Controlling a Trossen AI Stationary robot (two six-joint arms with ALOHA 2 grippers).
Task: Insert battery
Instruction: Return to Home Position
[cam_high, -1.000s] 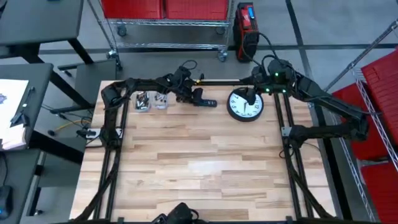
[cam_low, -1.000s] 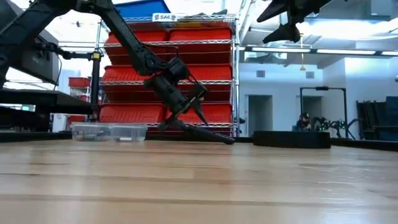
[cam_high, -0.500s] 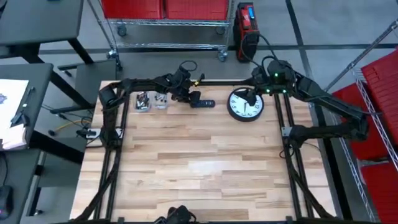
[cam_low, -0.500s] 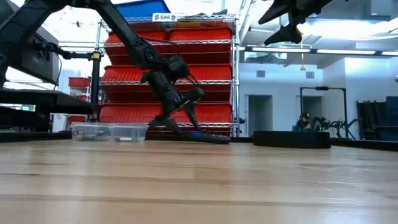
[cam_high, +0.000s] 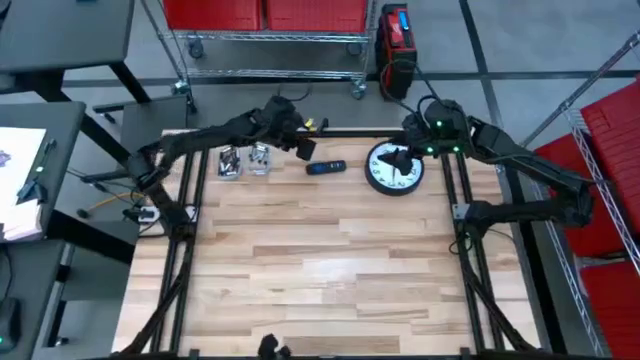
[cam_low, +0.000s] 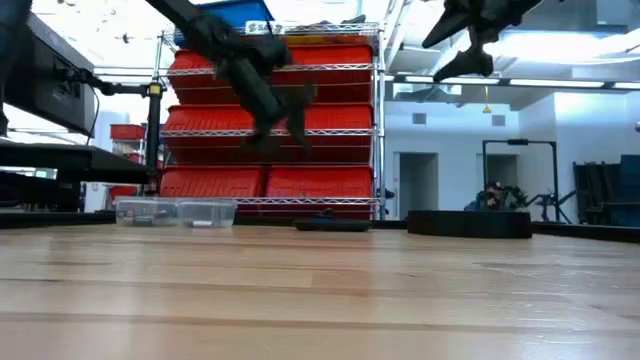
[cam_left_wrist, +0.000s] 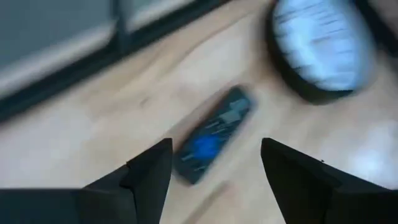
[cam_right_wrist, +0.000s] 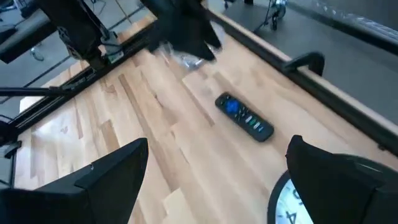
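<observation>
A black remote (cam_high: 326, 167) with a blue button lies flat on the wooden table near its far edge, and also shows in the left wrist view (cam_left_wrist: 211, 137). My left gripper (cam_high: 300, 149) hangs open above the table, just left of the remote and clear of it (cam_low: 276, 135). To the right lies a round black clock (cam_high: 395, 168), face up. My right gripper (cam_high: 398, 158) hovers open high above the clock (cam_low: 470, 55). I cannot make out a battery.
Two clear plastic trays (cam_high: 245, 160) holding small dark and metal pieces stand left of the remote, near the far edge. A black rail (cam_high: 350, 132) runs along the far edge. The near half of the table (cam_high: 320, 270) is bare wood.
My left gripper has risen from the remote and drawn back toward the table's far left. The remote, which had one end raised off the wood under the gripper, now lies flat on the table.
</observation>
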